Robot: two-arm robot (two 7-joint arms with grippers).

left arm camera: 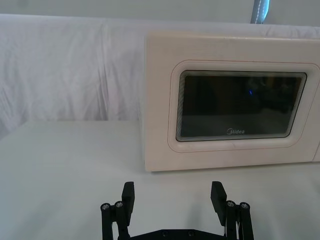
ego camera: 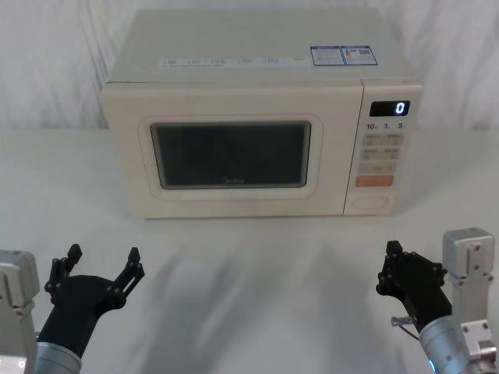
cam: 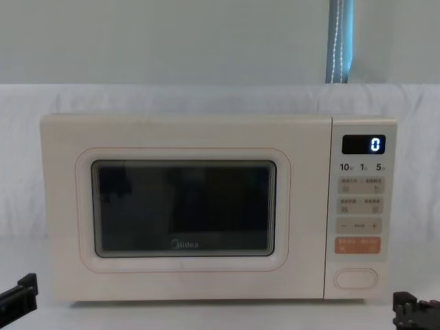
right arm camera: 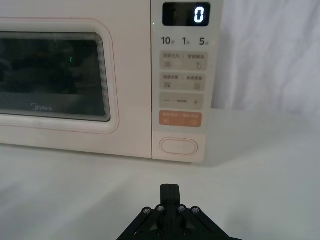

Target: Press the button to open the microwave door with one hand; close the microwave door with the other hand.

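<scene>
Microwave door [ego camera: 234, 152] closed, button [ego camera: 369, 202] unpressed; nothing done. Left gripper [ego camera: 97, 269] spread wide, right gripper [ego camera: 398, 269] clenched, both hover near desk [ego camera: 257, 273].

Both arms are just hanging low near the robot's body. Left gripper [ego camera: 101, 262] sits at the lower left with its fingers spread wide. Right gripper [ego camera: 394, 263] is at the lower right, fingers pinched together, pointing forward.
</scene>
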